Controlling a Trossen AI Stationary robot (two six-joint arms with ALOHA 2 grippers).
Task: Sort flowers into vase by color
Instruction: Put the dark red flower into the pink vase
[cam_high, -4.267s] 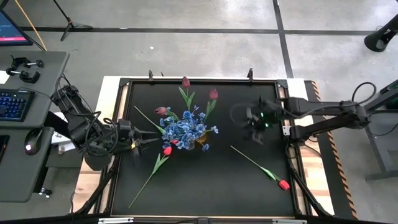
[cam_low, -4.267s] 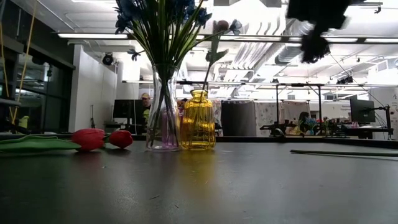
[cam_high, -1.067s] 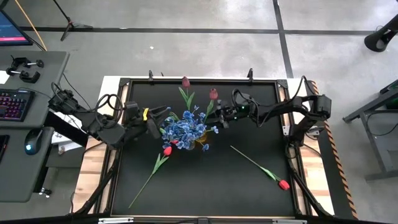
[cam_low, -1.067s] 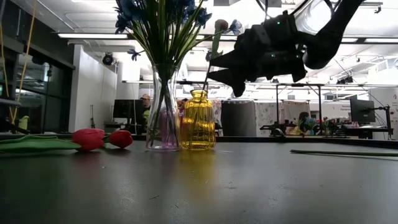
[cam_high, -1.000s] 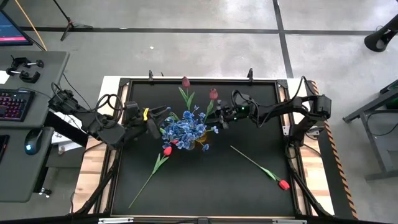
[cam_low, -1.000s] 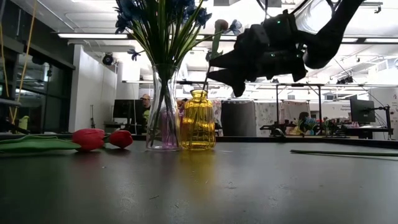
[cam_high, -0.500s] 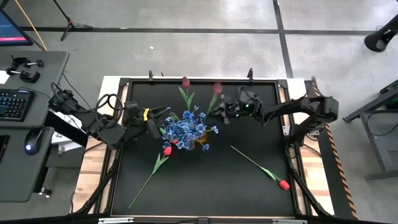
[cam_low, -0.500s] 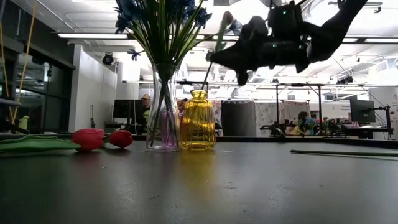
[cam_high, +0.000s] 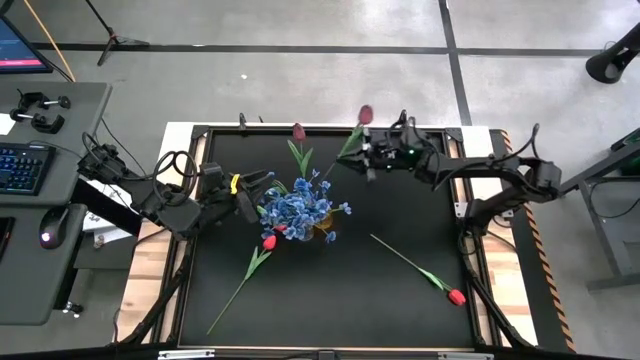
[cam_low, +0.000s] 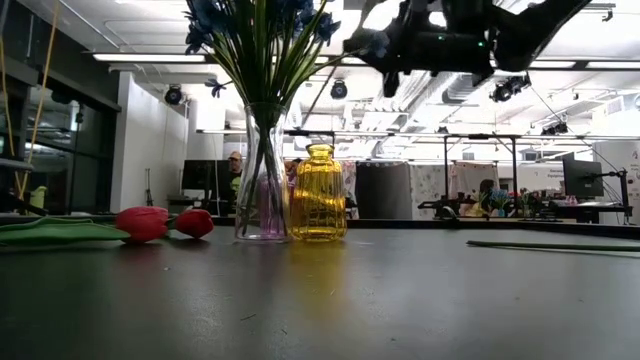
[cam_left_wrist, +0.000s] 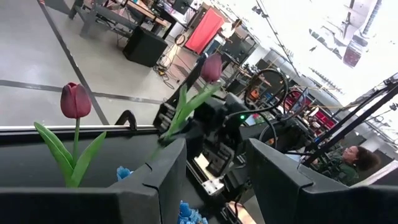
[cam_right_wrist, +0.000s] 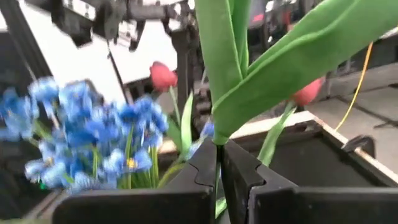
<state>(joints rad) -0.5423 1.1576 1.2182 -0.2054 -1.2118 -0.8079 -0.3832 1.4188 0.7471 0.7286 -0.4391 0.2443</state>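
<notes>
Blue flowers (cam_high: 300, 205) stand in a clear vase (cam_low: 262, 195), and a yellow vase (cam_low: 318, 192) stands beside it. A maroon tulip (cam_high: 298, 132) rises at the bunch's far side; which vase holds it I cannot tell. My right gripper (cam_high: 365, 158), high above the table near its far edge, is shut on a second maroon tulip (cam_high: 366, 114). My left gripper (cam_high: 257, 193) stands open just left of the blue flowers, with nothing between its fingers. Two red tulips lie on the table by the vases and another red tulip (cam_high: 456, 296) lies near the right front. My right gripper pinches the maroon tulip's green stem (cam_right_wrist: 217, 138) just below its leaves, between the two fingertips. The fingers come level from the table's right and lie across the stem. The tulip is lifted and tilted, blossom toward the far edge, its thin lower stem (cam_low: 322, 88) slanting down above the vases.
A raised black frame (cam_high: 200, 135) edges the dark table top. The red tulips' long stems (cam_high: 235, 290) (cam_high: 405, 258) lie across the near half. A desk with a keyboard and mouse (cam_high: 48, 237) stands beyond the left edge.
My right gripper has shut on the maroon tulip's stem, then risen and moved toward the far edge. The tulip has come up with it out of the yellow vase and tipped, its blossom now over the far edge.
</notes>
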